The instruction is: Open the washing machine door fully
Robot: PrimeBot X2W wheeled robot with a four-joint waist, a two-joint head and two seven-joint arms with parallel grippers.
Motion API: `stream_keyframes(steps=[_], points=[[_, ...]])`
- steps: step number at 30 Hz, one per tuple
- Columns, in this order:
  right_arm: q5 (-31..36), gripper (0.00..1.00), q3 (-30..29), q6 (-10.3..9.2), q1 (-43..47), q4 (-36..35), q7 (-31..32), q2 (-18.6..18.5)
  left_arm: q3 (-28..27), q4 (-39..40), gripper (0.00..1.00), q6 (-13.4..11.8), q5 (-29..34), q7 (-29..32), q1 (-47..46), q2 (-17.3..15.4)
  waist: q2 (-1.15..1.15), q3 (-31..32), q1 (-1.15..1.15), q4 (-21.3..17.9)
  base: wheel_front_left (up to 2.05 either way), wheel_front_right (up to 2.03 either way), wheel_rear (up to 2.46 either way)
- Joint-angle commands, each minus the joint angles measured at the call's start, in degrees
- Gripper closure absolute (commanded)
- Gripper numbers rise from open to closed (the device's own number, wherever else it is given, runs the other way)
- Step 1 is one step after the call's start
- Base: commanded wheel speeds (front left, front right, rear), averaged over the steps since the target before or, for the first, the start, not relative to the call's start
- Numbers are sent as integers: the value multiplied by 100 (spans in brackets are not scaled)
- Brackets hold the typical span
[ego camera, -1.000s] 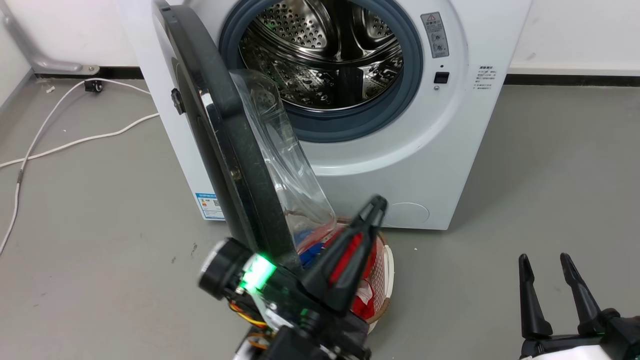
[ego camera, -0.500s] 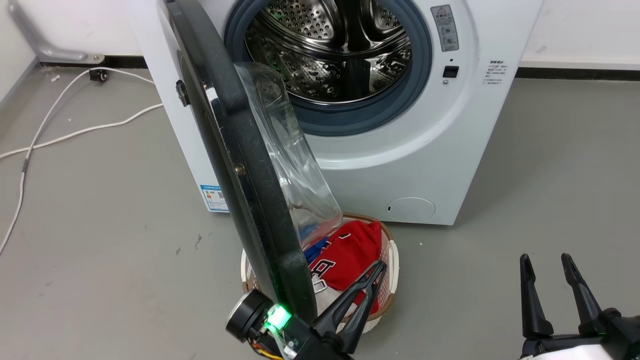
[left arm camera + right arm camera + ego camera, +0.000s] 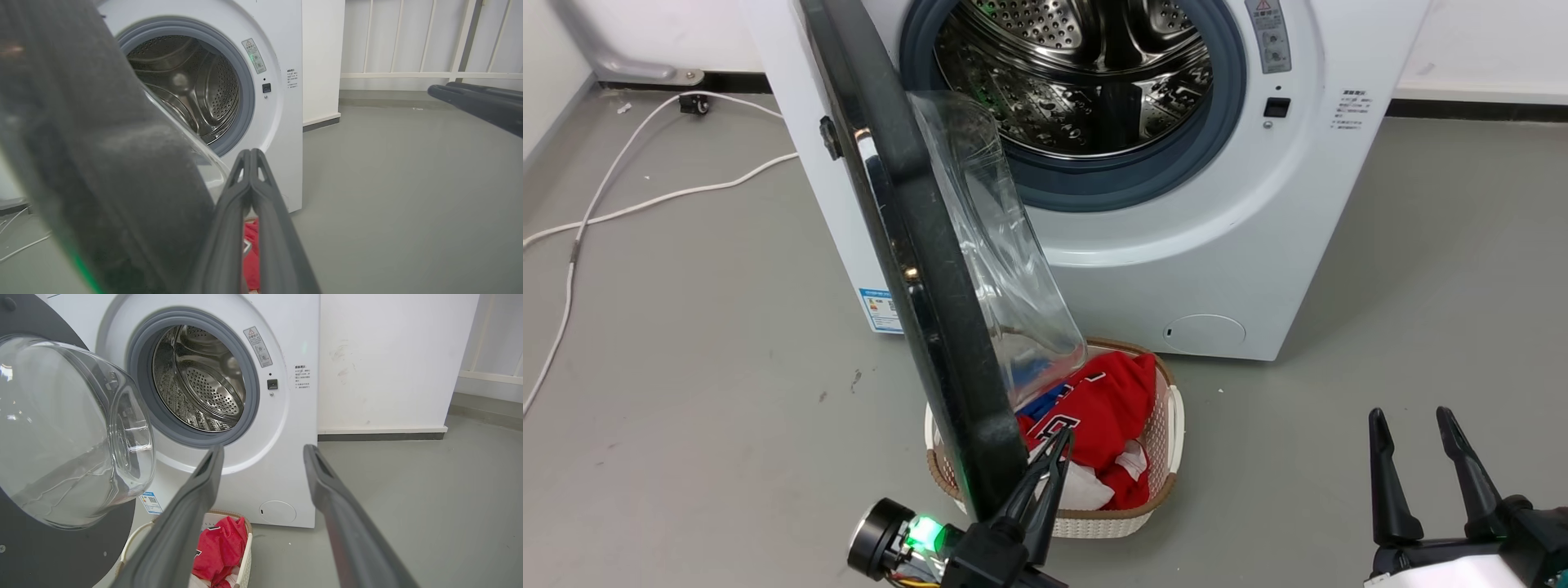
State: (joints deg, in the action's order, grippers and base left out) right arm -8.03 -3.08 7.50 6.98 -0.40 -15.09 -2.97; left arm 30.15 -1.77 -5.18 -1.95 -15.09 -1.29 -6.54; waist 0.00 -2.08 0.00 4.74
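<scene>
Roughly edge-on to the head camera, the washing machine door [image 3: 915, 245] stands swung out from the machine [image 3: 1217, 245], its free edge above the laundry basket [image 3: 1174, 416]. Left gripper [image 3: 1058, 441]: fingers pressed together, holding nothing, just beside the door's black rim [image 3: 980, 425] (contact cannot be told). Right gripper [image 3: 1410, 415]: spread, empty, well apart. The door probably handles as stiff, weighty and slick; push that rim's free edge, not the glass bowl [image 3: 1005, 269].

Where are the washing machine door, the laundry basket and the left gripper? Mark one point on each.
washing machine door [image 3: 927, 261]: head view, on its black rim.
laundry basket [image 3: 1119, 525]: head view, on its white front wall.
left gripper [image 3: 250, 154]: left wrist view, at its joined fingertips.
</scene>
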Motion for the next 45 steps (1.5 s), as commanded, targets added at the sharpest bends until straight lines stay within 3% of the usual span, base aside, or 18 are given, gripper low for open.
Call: stream_keyframes(steps=[1, 19, 26, 38, 45], points=[[9, 0, 3, -1, -32, 12, -10, 18, -136, -42, 100, -79, -35, -9, 67, -70, 0, 0, 0, 41, 0, 0, 0], [4, 0, 4, -1, 80, 55, -10, 15, -696, 204, 100, -384, -144, 2, 530, -236, 0, -53, 0, 728, 0, 0, 0], [32, 0, -14, -1, 78, 41, -10, 16, -1284, 332, 100, -587, -246, 0, 640, -426, 0, -105, 0, 916, 0, 0, 0], [85, 0, -5, -1, -23, 33, -10, 16, -2453, 387, 100, -714, -441, 0, 607, -967, 0, -209, 0, 930, 0, 0, 0], [157, 0, -35, -1, -123, 3, -10, 16, -2958, 146, 100, -647, -633, 1, 319, -1148, 0, -411, 0, 896, 0, 0, 0]])
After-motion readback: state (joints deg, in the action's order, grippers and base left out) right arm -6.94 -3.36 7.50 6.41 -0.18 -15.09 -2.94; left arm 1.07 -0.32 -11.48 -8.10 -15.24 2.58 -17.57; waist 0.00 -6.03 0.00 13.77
